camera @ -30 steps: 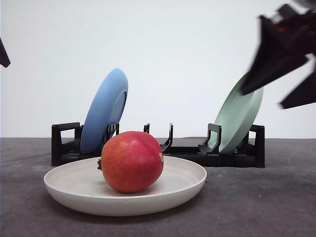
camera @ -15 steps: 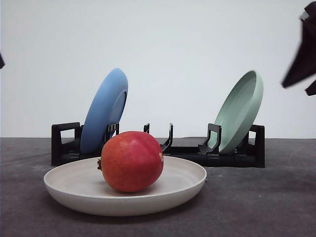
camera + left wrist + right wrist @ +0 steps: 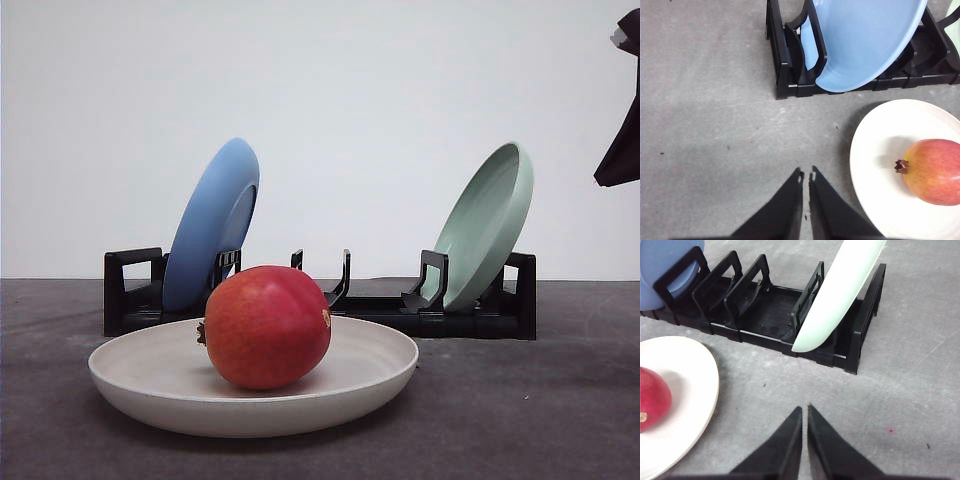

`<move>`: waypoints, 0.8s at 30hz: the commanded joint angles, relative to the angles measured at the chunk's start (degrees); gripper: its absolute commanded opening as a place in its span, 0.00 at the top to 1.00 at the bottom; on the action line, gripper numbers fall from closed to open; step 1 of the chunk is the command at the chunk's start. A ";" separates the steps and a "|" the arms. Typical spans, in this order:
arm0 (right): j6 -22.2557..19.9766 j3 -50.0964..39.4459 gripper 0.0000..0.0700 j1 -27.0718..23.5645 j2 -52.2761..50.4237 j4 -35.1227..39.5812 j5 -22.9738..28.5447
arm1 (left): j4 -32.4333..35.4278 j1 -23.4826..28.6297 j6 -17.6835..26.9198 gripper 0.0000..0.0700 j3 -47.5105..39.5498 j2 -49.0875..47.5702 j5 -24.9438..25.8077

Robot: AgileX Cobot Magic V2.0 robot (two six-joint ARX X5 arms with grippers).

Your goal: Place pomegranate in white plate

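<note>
The pomegranate (image 3: 266, 327) lies inside the white plate (image 3: 380, 380), a little right of the plate's middle in the front view, with its dark calyx turned to the left side. The white plate rests flat on the grey tabletop (image 3: 540, 410), just in front of the black dish rack (image 3: 470, 320). In this rack the blue plate (image 3: 212, 222) stands tilted at the left end and the pale green plate (image 3: 487, 225) stands tilted at the right end, with free slots between them. My left claw (image 3: 807, 176) is closed with nothing between its fingers; the two tips almost touch, and it hangs over bare tabletop, beside the rim of the white plate and apart from the fruit. My right claw (image 3: 804, 411) is also closed and holds nothing, with only a thin gap between the black fingers; it is above the tabletop in front of the rack, to the right of the pale green plate. At the right edge of the front view I see a dark shape, high above the tabletop, which is probably a part of my right arm (image 3: 622, 150), but the view is too cut off to be sure.
</note>
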 commanded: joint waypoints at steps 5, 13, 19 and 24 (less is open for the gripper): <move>-0.48 0.33 0.99 0.09 0.17 0.59 0.17 | 1.30 1.67 0.20 1.00 -0.65 -0.25 0.07; -0.50 0.33 0.99 0.09 0.17 0.59 0.17 | 16.03 8.98 2.23 1.00 -12.95 -9.57 0.02; -0.48 0.33 0.99 0.09 0.17 0.59 0.17 | 27.38 12.93 5.75 1.00 -24.30 -19.74 0.01; -0.48 0.33 0.99 0.09 0.17 0.59 0.15 | 28.74 15.36 7.11 1.00 -32.86 -29.42 -0.04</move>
